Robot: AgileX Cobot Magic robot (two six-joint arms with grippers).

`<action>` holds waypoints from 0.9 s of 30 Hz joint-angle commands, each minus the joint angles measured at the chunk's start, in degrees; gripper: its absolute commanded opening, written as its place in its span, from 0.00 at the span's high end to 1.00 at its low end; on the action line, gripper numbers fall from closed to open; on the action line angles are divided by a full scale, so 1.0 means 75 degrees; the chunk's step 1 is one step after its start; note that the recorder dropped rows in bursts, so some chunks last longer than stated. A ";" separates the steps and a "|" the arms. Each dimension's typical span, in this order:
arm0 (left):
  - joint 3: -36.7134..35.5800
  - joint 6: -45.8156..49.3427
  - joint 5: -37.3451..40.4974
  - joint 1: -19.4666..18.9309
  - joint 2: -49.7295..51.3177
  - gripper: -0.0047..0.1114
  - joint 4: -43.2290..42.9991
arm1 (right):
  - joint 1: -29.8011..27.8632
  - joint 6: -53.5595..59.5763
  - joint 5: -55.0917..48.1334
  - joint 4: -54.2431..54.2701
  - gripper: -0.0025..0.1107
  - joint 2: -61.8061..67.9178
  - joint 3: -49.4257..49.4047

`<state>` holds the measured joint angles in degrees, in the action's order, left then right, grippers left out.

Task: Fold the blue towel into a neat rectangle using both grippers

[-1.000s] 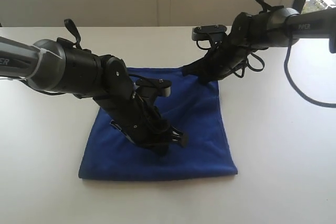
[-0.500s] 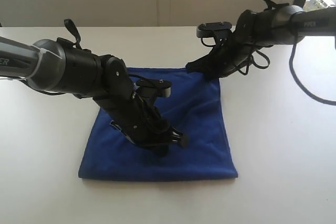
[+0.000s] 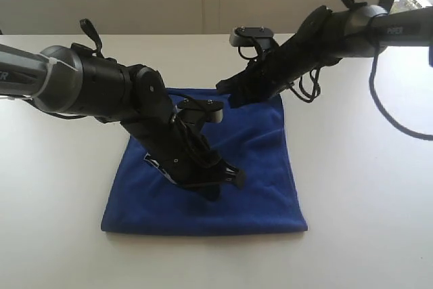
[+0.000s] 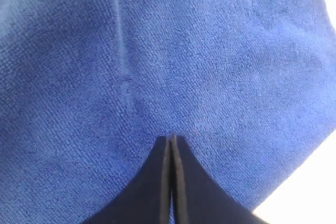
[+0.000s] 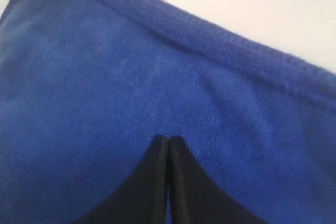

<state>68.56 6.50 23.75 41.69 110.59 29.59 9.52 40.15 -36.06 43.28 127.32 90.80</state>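
on the blue towel (image 3: 270, 181), with left gripper (image 4: 171, 140) and right gripper (image 5: 168, 140) both clenched, empty: better to press lightly, smooth outward slowly, not drag it.

The blue towel (image 3: 264, 167) is soft, fuzzy pile cloth, matt, with a thin stitched hem. The table (image 3: 365, 221) is smooth and pale with a faint sheen. The left end effector (image 4: 171, 142) and right end effector (image 5: 168, 142) look like smooth matt black plastic. The left arm casing (image 3: 27, 76) is satin grey.
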 commanded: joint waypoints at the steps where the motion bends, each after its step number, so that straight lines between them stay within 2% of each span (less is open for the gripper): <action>1: 0.0020 0.0049 0.0237 0.0046 -0.0044 0.96 0.0108 | 0.0091 0.0221 0.0156 0.0166 0.98 0.0586 0.0170; 9: 0.0020 0.0049 0.0433 0.0046 -0.0044 0.96 0.0108 | 0.0091 0.0221 0.1140 0.0244 0.98 0.0833 0.0772; 16: 0.0020 0.0217 0.0612 0.0046 -0.0058 0.96 0.0108 | 0.0030 -0.0229 0.0546 0.0099 0.98 0.0203 0.0772; 22: 0.0020 0.0424 0.0038 0.0046 -0.0800 0.96 -0.0281 | -0.0198 -0.2693 -0.0468 -0.2467 0.98 -0.0711 0.0756; 27: 0.0020 -0.0407 -0.0594 -0.0360 -0.1170 0.96 -0.1326 | -0.0228 -0.2822 -0.0545 -0.2650 0.98 -0.1294 -0.0140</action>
<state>68.60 6.91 21.07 40.90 103.08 23.09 8.10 20.47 -39.82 24.84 120.23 93.80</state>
